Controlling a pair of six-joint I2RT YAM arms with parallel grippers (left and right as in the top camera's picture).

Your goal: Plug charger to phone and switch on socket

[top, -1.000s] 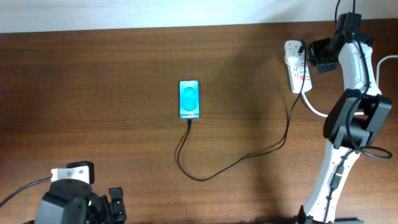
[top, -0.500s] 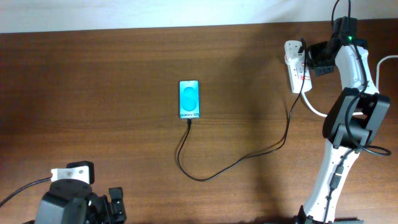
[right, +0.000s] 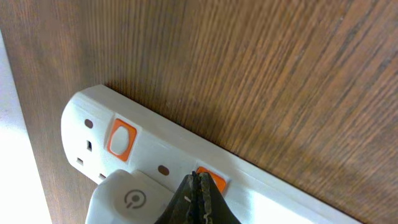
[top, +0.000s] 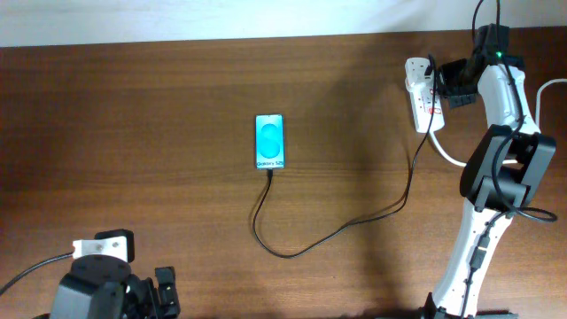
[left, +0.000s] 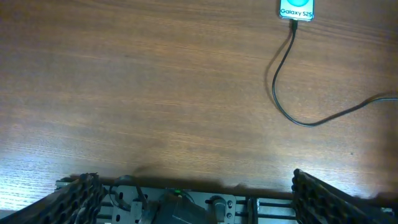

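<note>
Two right fingers [right: 189, 202], pinched shut into a point, meet a switch [right: 216, 180] on the socket [right: 149, 140]. The cable [top: 337, 232] reaches the phone [top: 270, 142]; the left fingers [left: 323, 198] gape open, idle.

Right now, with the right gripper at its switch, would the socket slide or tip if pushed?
The socket lies flat, so tipping seems unlikely. It looks like light plastic on a smooth table, so the shut right gripper could slide it. Its thick white cord may drag.
</note>
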